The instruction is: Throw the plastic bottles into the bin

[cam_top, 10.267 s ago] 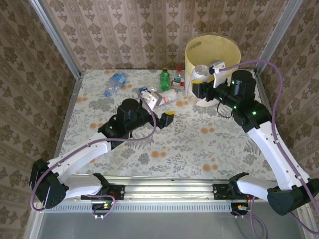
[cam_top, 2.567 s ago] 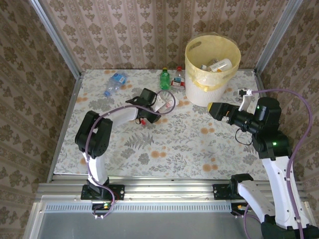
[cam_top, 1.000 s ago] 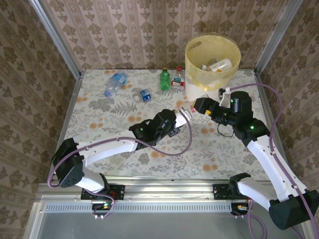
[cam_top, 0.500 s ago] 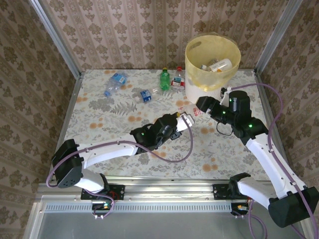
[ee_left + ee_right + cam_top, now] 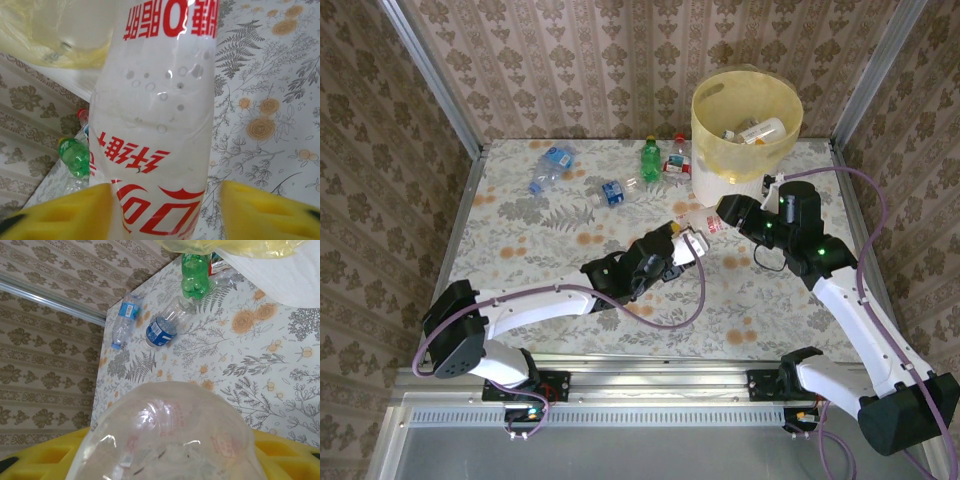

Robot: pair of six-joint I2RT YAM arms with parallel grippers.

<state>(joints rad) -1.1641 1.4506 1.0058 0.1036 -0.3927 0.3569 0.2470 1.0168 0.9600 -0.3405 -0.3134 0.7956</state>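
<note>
**Ana:** Clear plastic with red writing on it. Which of your hands has that clear bottle (image 5: 701, 229)?

**Ben:** Your right hand (image 5: 723, 216). In its wrist view, the yellow pads (image 5: 287, 452) press on both sides of the bottle. It looks clenched on it.

**Ana:** And your left hand (image 5: 686, 243)?

**Ben:** Loose, I think. The bottle sits between its fingers (image 5: 265, 210), but on one side there is a gap and you can see the surface (image 5: 520, 230) through it. So that hand looks released.

**Ana:** How does the bottle lie?

**Ben:** It is off the surface. Its long side runs from one hand to the other, and it slants toward the bin (image 5: 712, 150).

**Ana:** Where is the bin from you?

**Ben:** It is just past your right hand, on the far side. Your right hand is the near one. Your left hand is on the other end of the bottle, away from the bin.

**Ana:** So what matters next?

**Ben:** I think your left hand should back away along that long side. Then your right hand can lift the bottle over the rim. The green bottle (image 5: 650, 158) and the blue-label bottle (image 5: 611, 192) wait farther left, nearer your left hand.
</note>
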